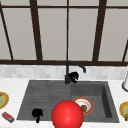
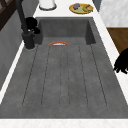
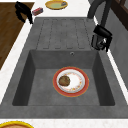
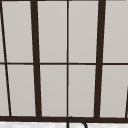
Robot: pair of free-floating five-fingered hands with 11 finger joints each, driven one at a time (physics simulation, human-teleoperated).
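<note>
I see my right hand (image 1: 74, 77) just right of centre in the front view, fingers curled down against the base of the faucet (image 1: 67, 78); in the right side view it (image 3: 102, 37) hangs beside that base (image 3: 96, 41) at the upper right, so I call it not gripping the faucet. My left hand (image 1: 37, 114) hangs at the lower left of the front view, over the sink's front edge by the draining board (image 1: 42, 100); its fingers droop loosely and hold nothing. The right side view puts it (image 3: 23, 10) in the upper left corner, out past the counter edge.

The basin (image 3: 37, 82) has steep walls on all sides, and the plate (image 3: 71, 81) with a brown lump of food (image 3: 64, 80) lies flat in its middle with bare floor all round. The ribbed board beside it is open.

A red ball (image 1: 67, 114) at the bottom centre of the front view covers the plate's left part and the sink's front rim. In the left side view the plate (image 2: 58, 43) shows as a thin arc, and the left hand (image 2: 122, 62) is cut off by the right border. Whether the right hand's fingertips meet, I cannot tell.
</note>
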